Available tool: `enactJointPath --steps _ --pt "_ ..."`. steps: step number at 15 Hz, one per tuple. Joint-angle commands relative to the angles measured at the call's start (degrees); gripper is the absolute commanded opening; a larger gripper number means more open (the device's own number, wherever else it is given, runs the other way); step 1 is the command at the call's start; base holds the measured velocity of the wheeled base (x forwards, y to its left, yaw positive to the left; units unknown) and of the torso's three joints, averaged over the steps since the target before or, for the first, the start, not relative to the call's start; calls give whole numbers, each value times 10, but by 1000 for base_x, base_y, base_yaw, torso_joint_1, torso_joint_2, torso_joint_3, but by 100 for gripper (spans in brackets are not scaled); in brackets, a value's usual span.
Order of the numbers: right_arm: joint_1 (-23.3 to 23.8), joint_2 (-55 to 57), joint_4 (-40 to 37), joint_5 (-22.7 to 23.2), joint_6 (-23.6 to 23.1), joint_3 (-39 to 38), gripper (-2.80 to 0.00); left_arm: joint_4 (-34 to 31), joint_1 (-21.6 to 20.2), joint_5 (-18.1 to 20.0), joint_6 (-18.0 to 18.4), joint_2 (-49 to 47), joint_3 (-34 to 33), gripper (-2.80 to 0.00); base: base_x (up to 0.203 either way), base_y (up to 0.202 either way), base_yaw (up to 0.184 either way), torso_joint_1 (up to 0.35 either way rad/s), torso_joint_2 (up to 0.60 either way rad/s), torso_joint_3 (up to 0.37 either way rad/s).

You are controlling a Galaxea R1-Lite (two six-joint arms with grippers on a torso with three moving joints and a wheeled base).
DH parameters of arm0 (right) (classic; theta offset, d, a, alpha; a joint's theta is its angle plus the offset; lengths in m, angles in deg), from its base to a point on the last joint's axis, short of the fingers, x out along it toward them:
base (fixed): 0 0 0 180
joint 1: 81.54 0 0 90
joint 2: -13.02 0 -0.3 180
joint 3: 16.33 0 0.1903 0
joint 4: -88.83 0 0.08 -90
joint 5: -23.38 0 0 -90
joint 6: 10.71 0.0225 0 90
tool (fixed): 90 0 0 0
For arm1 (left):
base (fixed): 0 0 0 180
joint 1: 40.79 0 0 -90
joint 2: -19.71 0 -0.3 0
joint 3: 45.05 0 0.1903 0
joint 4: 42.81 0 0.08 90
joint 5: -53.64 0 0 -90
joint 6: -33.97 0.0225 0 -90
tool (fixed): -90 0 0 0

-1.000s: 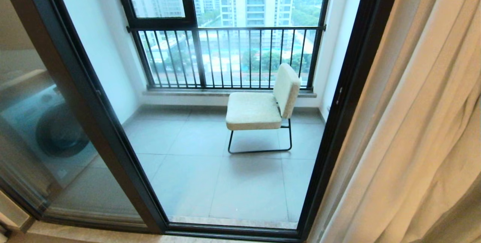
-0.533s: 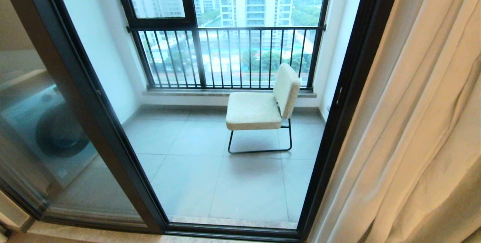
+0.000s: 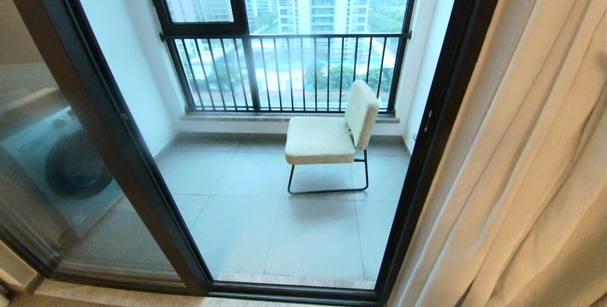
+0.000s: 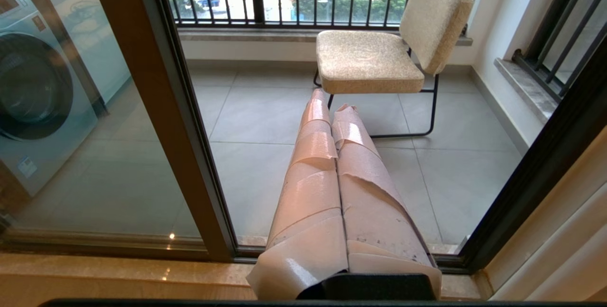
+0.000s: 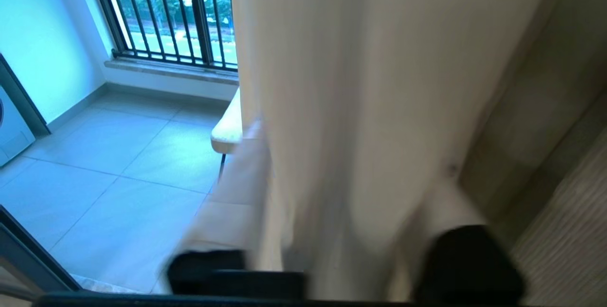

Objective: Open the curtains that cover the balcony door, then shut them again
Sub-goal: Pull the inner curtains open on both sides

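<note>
The cream-beige curtains [image 3: 531, 155] hang bunched at the right side, beside the dark frame of the balcony door [image 3: 441, 107], whose middle opening is uncovered. In the right wrist view the curtains [image 5: 379, 84] fall between the spread fingers of my right gripper [image 5: 351, 150], which is open; one taped finger [image 5: 227, 193] shows left of the fabric. Neither arm is in the head view. My left gripper [image 4: 332, 103] is shut and empty, its taped fingers pressed together, pointing level toward the balcony chair.
A cream chair [image 3: 327, 136] on black legs stands on the grey tiled balcony, in front of a railed window [image 3: 284, 69]. A washing machine [image 3: 66, 164] shows behind the left glass panel. A stone threshold [image 4: 118, 274] runs along the door's bottom track.
The curtain folds at the right edge of the head view have shifted slightly. The door, chair and camera have not moved.
</note>
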Motion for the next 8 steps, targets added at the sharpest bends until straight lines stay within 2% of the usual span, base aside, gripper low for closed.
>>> enactJointPath --steps 1,8 --pt "0 -9 0 2 0 -13 0 0 0 0 0 0 0 -280 0 0 0 0 0 0" --pt "-1 -97 -10 0 -3 -120 0 0 0 0 0 0 0 -280 0 0 0 0 0 0"
